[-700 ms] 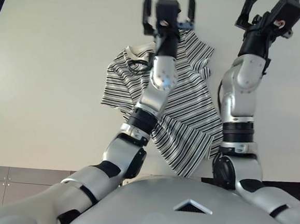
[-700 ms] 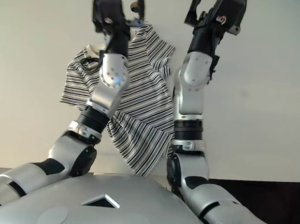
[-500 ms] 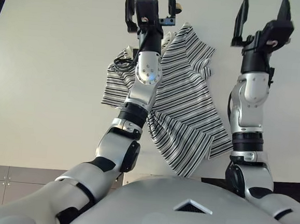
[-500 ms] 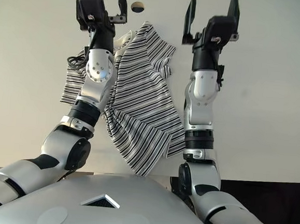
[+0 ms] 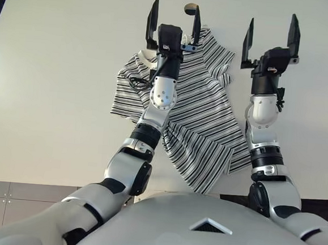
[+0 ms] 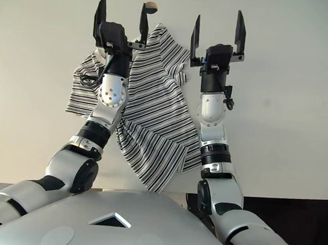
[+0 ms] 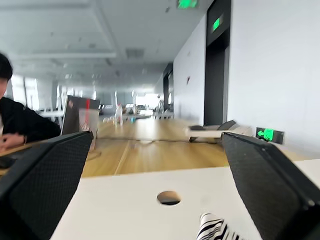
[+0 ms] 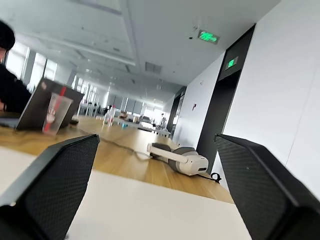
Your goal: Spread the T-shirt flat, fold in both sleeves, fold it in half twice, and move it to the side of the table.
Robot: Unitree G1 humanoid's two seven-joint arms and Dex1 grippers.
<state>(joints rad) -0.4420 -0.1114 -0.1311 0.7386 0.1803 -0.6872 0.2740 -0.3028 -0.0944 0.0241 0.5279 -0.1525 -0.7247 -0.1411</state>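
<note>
Left eye view: the striped T-shirt [image 5: 199, 114] lies rumpled, not yet spread, mid-tabletop [image 5: 58, 91], collar toward 11 o'clock and hem toward 5 o'clock. The left end effector [image 5: 176, 13] hovers released over the shirt's 12 o'clock edge. The right end effector [image 5: 273, 20], equally released, hovers at 2 o'clock beside the sleeve, probably so each can pinch a shoulder and pull it flat

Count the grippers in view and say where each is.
2. The left gripper is open over the T-shirt, at its far edge; the right gripper is open over the table, right of it.
</note>
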